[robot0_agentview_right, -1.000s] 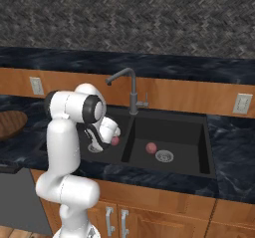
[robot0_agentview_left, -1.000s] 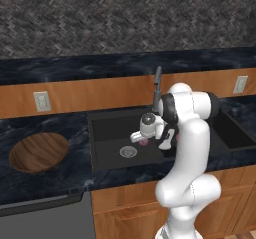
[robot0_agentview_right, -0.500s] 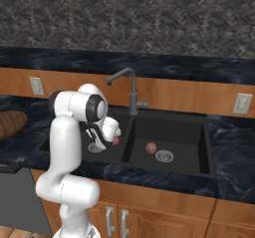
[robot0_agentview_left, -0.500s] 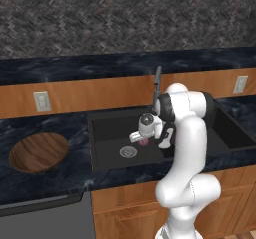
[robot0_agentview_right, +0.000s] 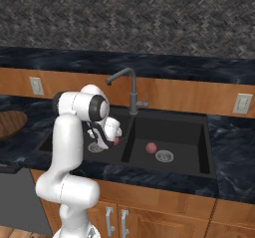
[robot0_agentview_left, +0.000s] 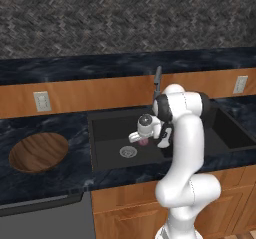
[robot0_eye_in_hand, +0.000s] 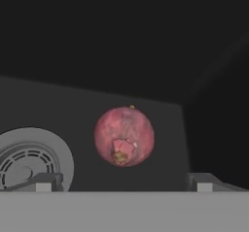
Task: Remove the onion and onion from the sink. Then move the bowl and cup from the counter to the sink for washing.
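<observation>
Over the left basin, pincer lower than before, nearer onion.

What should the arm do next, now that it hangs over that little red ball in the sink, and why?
Probably ease straight down. In the hand view the onion lies centred between the two fingertips, which stand wide apart beside the drain and do not yet touch it. Lowering the gripper around it, then closing, looks sensible.

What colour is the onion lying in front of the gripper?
Pinkish-red, with a paler patch; the onion shows best in the hand view.
</observation>
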Controlling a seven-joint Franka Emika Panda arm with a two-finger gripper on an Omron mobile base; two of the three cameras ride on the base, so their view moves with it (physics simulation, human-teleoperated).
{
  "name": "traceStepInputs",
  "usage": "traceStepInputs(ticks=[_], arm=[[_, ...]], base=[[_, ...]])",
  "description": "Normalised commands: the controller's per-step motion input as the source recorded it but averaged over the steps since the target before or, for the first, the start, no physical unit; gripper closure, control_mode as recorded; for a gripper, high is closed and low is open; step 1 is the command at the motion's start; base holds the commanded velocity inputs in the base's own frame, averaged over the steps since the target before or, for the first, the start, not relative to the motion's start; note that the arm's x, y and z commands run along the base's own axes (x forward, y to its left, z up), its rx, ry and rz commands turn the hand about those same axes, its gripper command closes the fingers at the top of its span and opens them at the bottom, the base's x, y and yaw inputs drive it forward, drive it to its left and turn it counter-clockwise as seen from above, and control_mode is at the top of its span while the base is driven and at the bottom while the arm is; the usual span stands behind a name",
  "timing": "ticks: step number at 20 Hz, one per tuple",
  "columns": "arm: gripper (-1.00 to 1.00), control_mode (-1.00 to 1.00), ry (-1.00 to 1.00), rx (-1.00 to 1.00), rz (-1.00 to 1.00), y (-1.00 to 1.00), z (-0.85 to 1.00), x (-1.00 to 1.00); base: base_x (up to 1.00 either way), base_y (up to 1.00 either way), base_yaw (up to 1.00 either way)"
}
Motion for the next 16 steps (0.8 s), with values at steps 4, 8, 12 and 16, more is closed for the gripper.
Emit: traceStepInputs(ticks=[4,8,12,16], arm=[[-1.00,-1.00,0.00,0.00,0.00,0.00,-0.19,0.15],[-1.00,-1.00,0.00,0.00,0.00,0.00,-0.20,0.17],[-1.00,-1.00,0.00,0.00,0.00,-0.01,-0.17,0.16],[-1.00,-1.00,0.00,0.00,0.00,-0.02,-0.18,0.15]], base=[[0.00,0.00,0.00],[0.00,0.00,0.00],[0.00,0.00,0.00],[0.00,0.00,0.00]])
